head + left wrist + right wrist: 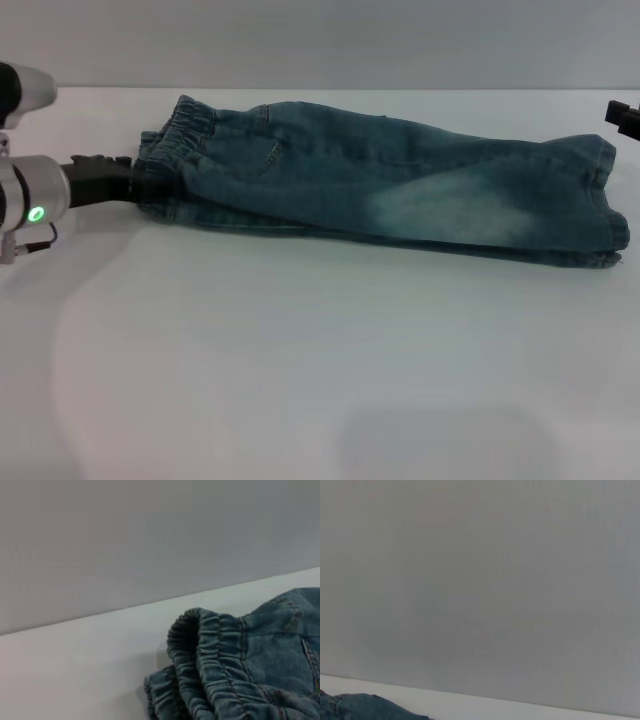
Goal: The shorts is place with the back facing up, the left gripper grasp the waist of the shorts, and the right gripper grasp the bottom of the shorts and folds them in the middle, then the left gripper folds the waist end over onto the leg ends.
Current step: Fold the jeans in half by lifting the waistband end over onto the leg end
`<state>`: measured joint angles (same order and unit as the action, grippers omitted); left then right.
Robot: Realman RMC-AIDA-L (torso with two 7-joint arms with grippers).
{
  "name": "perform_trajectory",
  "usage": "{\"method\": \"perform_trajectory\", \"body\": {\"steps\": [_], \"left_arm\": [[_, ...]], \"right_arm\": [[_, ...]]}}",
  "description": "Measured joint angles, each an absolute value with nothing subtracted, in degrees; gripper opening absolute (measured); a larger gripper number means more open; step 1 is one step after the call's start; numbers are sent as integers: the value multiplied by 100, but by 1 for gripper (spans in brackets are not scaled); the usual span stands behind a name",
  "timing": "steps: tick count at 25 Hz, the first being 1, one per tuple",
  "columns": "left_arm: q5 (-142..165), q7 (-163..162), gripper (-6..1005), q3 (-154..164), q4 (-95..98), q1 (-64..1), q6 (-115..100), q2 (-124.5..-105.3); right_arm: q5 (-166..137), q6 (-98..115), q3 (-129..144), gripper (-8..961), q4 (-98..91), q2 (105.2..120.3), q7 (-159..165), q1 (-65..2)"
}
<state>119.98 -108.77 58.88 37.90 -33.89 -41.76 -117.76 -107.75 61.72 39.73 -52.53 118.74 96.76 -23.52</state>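
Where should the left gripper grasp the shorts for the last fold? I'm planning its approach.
Grip the gathered elastic waist of the shorts, coming in low from the robot's left. That doubled end faces the left gripper, already at its edge; the right gripper sits beyond the leg ends.

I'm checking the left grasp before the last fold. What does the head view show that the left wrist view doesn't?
Only the head view shows the whole denim shorts folded lengthwise, their leg ends, the left gripper at the waist, and the right gripper off past the leg ends. Only the left wrist view shows the elastic waistband close up, bunched and layered. Both show the waist end, the white table and the grey wall.
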Motion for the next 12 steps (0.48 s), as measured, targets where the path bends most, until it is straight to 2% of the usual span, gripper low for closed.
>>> {"method": "perform_trajectory", "body": {"steps": [12], "left_arm": [[12012, -10858, 793, 5952, 3712, -3510, -4272, -11778]], "right_arm": [[-10775, 6161, 3922, 513, -5240, 11864, 9676, -2337]]}}
